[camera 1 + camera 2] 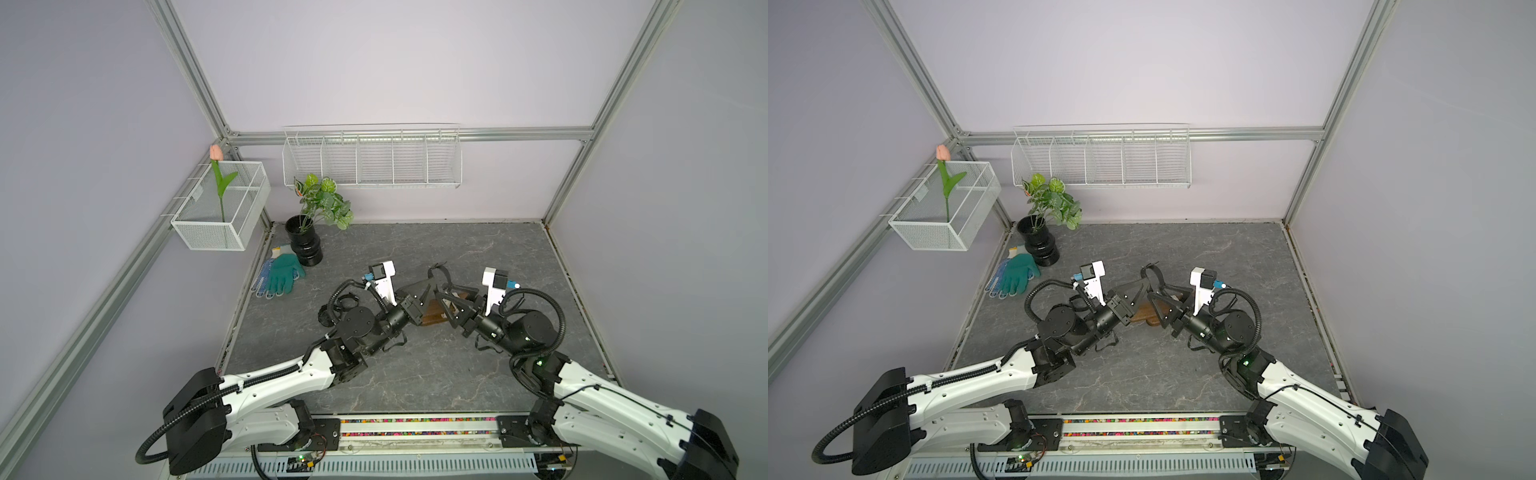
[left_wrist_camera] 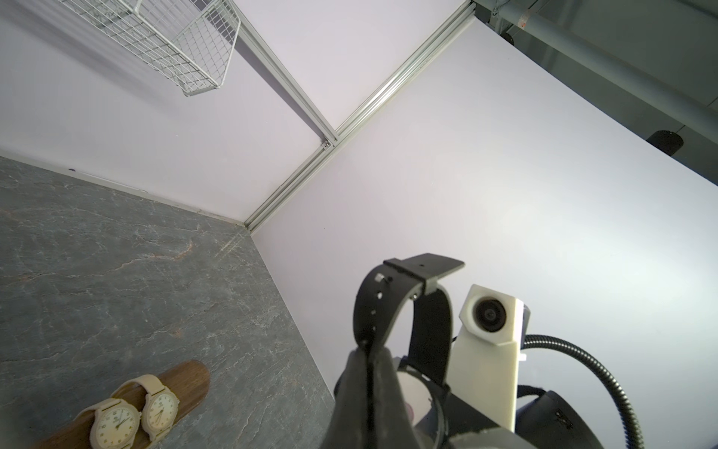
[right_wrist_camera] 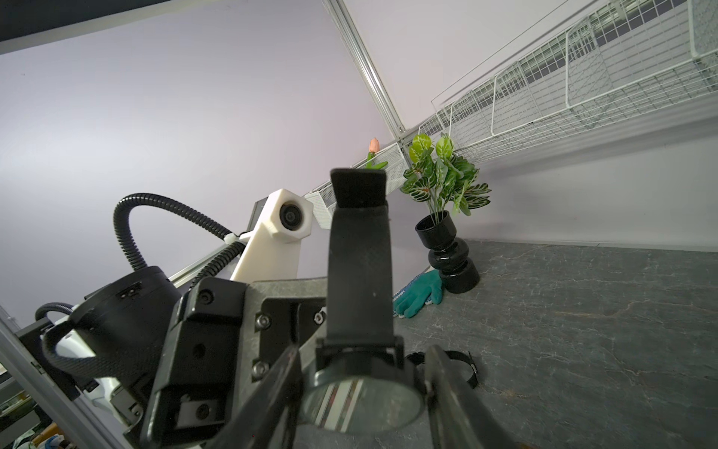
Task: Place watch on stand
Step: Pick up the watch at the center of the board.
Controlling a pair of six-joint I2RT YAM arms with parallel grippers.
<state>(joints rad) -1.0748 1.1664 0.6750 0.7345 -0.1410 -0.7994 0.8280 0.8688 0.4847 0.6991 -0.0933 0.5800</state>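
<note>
Left gripper (image 2: 367,352) is seen closed tight on the perforated strap of the black watch (image 2: 429,326). The watch is held upright in the air near the stand (image 2: 190,383). Right gripper (image 3: 365,352) is closing around the round, glass-faced case. Both arms are reached inward, with the wrists met mid-table. The stand is smooth brown wood with a rounded end, and two cream watches (image 2: 114,421) are carried on it. Open grey marbled table (image 1: 415,249) is noted toward the right wall.
</note>
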